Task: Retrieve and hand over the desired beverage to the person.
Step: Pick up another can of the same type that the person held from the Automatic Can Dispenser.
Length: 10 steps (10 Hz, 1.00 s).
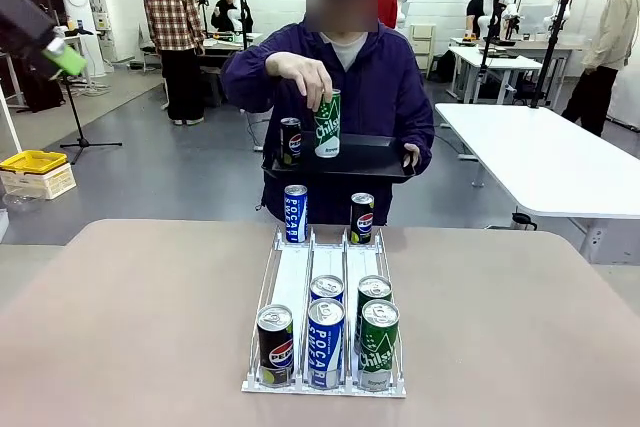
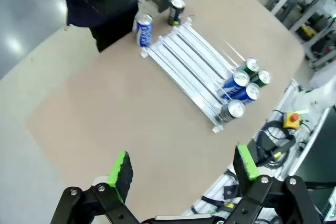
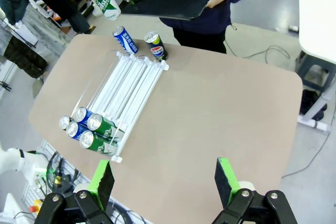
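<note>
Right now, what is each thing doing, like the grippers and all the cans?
Left gripper: open, empty.
Right gripper: open, empty.
Green can: tilted, gripped by the person's hand, off the tray.
Tray: held up by the other hand.
Pepsi can: upright on the tray.
Rack: flat on the table.
Near cans: five, upright in the rack.
Far cans: two, upright at the rack's far end.
</note>
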{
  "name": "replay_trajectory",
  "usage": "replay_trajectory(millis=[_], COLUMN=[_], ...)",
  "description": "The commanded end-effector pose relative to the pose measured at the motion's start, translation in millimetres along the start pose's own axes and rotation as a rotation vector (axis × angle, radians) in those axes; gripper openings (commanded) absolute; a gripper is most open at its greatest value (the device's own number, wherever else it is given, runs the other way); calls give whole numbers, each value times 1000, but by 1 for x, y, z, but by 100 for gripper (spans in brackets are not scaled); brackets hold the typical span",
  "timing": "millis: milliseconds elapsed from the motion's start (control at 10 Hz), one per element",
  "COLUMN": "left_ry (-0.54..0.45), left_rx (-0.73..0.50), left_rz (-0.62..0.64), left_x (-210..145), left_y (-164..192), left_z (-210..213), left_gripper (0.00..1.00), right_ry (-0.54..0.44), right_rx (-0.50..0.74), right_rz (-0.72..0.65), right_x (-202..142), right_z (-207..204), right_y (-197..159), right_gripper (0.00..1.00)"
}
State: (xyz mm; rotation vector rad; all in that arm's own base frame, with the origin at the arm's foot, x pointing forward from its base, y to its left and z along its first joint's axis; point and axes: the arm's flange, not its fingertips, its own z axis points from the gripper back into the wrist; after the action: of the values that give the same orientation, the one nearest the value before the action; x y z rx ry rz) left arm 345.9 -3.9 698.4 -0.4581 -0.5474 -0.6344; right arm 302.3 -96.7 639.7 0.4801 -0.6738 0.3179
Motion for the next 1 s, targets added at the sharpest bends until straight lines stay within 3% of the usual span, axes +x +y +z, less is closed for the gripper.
replay_trajectory(millis=[0, 300, 500, 600, 900], left_ry=[61, 100, 61, 107, 107], left_rx=[-79, -97, -88, -86, -86], left_rz=[14, 35, 44, 60, 60], left_x=[-15, -34, -32, -30, -30], left_y=[5, 10, 9, 11, 11], left_z=[-9, -14, -9, -13, -13], left_gripper=[100, 100, 100, 100, 100], right_ry=[-1, -1, -1, -1, -1], right_rx=[18, 18, 18, 18, 18], right_rz=[11, 11, 11, 11, 11], right_x=[0, 0, 0, 0, 0], right_z=[0, 0, 0, 0, 0], right_y=[0, 0, 0, 0, 0], right_gripper=[100, 100, 100, 100, 100])
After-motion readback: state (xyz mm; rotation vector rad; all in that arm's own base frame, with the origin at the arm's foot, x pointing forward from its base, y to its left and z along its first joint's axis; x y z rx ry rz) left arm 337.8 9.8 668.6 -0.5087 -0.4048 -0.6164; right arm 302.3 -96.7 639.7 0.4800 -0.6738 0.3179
